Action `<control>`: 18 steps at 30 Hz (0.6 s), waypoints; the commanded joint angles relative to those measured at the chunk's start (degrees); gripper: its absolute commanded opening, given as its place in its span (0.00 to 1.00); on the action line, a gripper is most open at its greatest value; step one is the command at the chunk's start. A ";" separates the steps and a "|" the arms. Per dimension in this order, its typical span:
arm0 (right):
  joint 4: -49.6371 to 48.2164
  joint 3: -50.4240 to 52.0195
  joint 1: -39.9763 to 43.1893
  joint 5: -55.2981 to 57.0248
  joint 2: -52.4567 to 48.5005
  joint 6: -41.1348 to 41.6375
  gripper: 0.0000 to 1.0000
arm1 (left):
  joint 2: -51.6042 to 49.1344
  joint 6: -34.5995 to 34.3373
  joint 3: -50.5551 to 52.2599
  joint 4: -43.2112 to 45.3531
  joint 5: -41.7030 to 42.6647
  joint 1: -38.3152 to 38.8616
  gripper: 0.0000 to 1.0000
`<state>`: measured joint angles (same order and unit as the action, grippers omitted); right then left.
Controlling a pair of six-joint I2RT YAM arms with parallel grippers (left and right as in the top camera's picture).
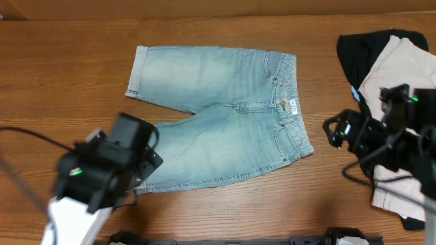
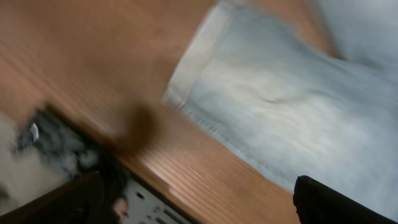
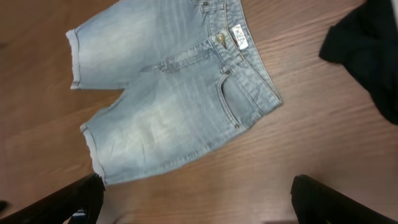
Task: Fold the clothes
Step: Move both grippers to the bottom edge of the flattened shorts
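Observation:
The light-blue denim shorts (image 1: 218, 116) lie flat in the middle of the wooden table, waistband to the right and both legs to the left. My left gripper (image 1: 146, 162) hovers at the hem of the near leg; it is open and empty. The blurred left wrist view shows that hem (image 2: 205, 56) beyond my spread fingers (image 2: 199, 208). My right gripper (image 1: 332, 131) is to the right of the waistband, apart from it, open and empty. The right wrist view shows most of the shorts (image 3: 168, 93) ahead of its wide-open fingers (image 3: 202, 208).
A black garment (image 1: 360, 51) and cream-beige trousers (image 1: 402, 68) lie piled at the right side of the table, under my right arm. The black garment also shows in the right wrist view (image 3: 367, 43). The table's front edge (image 2: 155, 186) is close to my left gripper.

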<state>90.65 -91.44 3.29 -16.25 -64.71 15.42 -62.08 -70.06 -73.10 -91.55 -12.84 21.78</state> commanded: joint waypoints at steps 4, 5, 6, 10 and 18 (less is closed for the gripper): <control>-3.96 8.20 0.02 -1.60 -3.41 0.50 1.00 | -0.83 -20.63 21.07 16.15 4.76 0.37 1.00; -4.52 9.33 0.02 -2.01 -4.00 0.50 1.00 | -1.29 -20.79 23.71 19.54 5.01 0.37 1.00; -5.14 10.51 0.02 -2.10 -4.68 0.50 1.00 | -1.84 -21.40 26.64 23.37 5.01 0.37 1.00; -5.90 12.44 0.02 -2.03 -7.34 0.48 1.00 | -3.08 -26.95 34.49 30.60 5.20 0.31 1.00; -6.16 12.52 0.02 -2.29 -10.19 0.94 1.00 | -3.06 -35.80 44.98 37.27 6.80 0.28 1.00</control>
<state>84.86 -79.11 3.29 -17.82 -74.78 15.88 -65.17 -100.92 -30.96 -56.23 -6.63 21.78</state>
